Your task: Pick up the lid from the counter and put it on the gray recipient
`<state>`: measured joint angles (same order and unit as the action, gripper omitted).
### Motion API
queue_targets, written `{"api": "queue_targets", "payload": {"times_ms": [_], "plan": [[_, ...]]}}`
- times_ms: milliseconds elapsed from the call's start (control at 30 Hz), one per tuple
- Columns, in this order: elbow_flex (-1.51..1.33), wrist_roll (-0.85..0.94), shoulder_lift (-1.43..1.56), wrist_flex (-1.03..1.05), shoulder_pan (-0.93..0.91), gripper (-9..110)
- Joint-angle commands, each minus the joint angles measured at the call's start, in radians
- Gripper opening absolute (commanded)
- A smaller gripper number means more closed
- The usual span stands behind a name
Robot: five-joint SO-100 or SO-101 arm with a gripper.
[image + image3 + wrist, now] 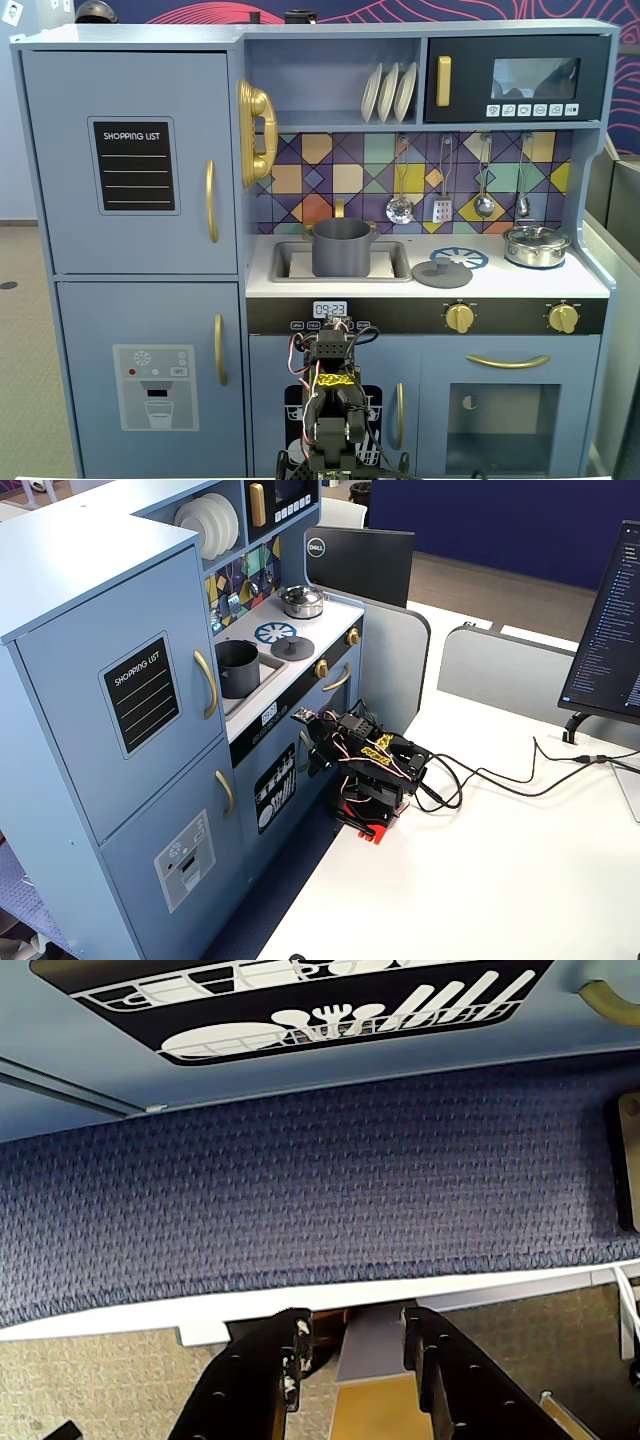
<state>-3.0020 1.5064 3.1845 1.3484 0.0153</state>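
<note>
Dark-gray and matte, the lid lies flat on the toy kitchen's white counter, overlapping the near edge of the blue-and-white burner print and just to the right of the sink in a fixed view. The gray recipient stands upright in the sink, open-topped, near the lid but not touching it. A shiny steel pot with its own lid sits further right, toward the counter's right edge.

Nothing of the task looks started: the lid is on the counter and the arm is folded low in front of the kitchen's lower doors, at the edge of the white table where its base is clamped. The gripper points down over the blue carpet in the wrist view, its jaws parted with nothing between them.

The step in hand, as I judge it, is the first reach. The lid is well above the gripper and somewhat to the right in that fixed view, so the arm must unfold upward over the counter's front edge, then come down on the lid's small center knob. The knob is a narrow target, and a flat disc offers little else to hold.
</note>
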Motion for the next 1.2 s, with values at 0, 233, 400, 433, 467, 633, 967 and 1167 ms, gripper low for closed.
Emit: {"api": "queue_targets", "payload": {"times_ms": [0, 233, 400, 433, 467, 633, 967, 1167], "plan": [[0.0, 0.006, -0.006, 0.181, -0.057, 0], [0.0, 0.012, -0.005, 0.181, -0.055, 0], [0.0, 0.012, -0.005, 0.181, -0.06, 0], [0.0, 0.009, -0.005, 0.181, -0.061, 0], [0.0, 0.026, -0.005, 0.181, -0.067, 0], [0.041, 0.009, -0.006, 0.011, -0.121, 0], [0.348, 0.097, -0.086, -0.387, -0.319, 0], [0.531, 0.018, -0.164, -0.606, -0.538, 0]]}}
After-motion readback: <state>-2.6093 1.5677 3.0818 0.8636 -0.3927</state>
